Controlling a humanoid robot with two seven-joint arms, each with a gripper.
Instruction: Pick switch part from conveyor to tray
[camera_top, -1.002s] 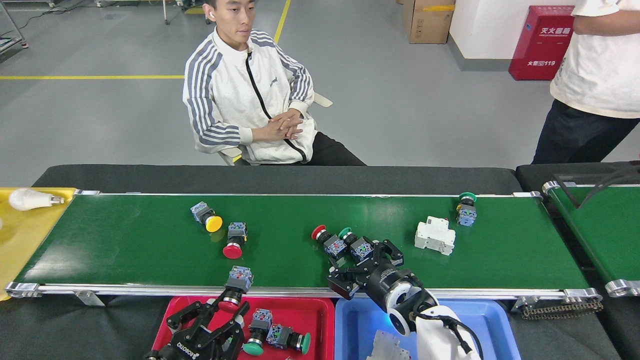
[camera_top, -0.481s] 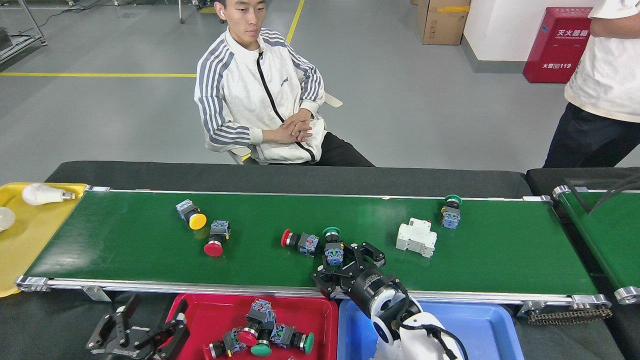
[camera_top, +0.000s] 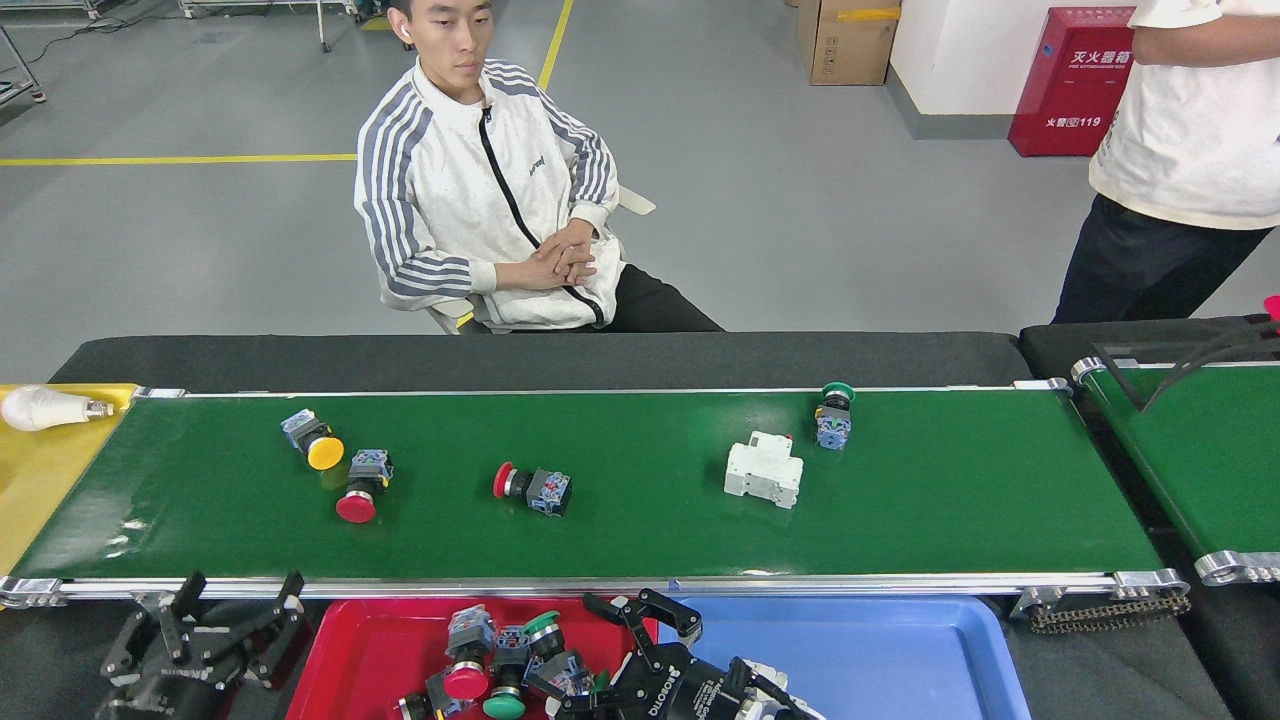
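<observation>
The right end effector (camera_top: 640, 640) hangs over the right edge of the red tray (camera_top: 350, 660), its fingers spread apart and empty, just beside the pile of switch parts (camera_top: 500, 655) lying in that tray. The left end effector (camera_top: 215, 625) sits off the tray's left side over the dark bench (camera_top: 560, 358), fingers likewise splayed and holding nothing. Right of the red tray, touching it, is a blue tray (camera_top: 880, 650).

Beyond the red tray's far edge runs the conveyor (camera_top: 950, 500), its near silver rail just past the tray rim. On the belt lie four switch parts: a yellow-capped one (camera_top: 312, 442) and a red-capped one (camera_top: 360, 485) close together towards the left, another red-capped one (camera_top: 532, 486) straight beyond the tray, and a green-capped one (camera_top: 832, 415) near the far rail to the right. One white breaker block (camera_top: 765, 470) lies just beside that last part. The belt's right stretch is open green. At the conveyor's left end is a yellow tray (camera_top: 40, 470) with one bulb (camera_top: 45, 408). Two people (camera_top: 480, 200) are behind the bench.
</observation>
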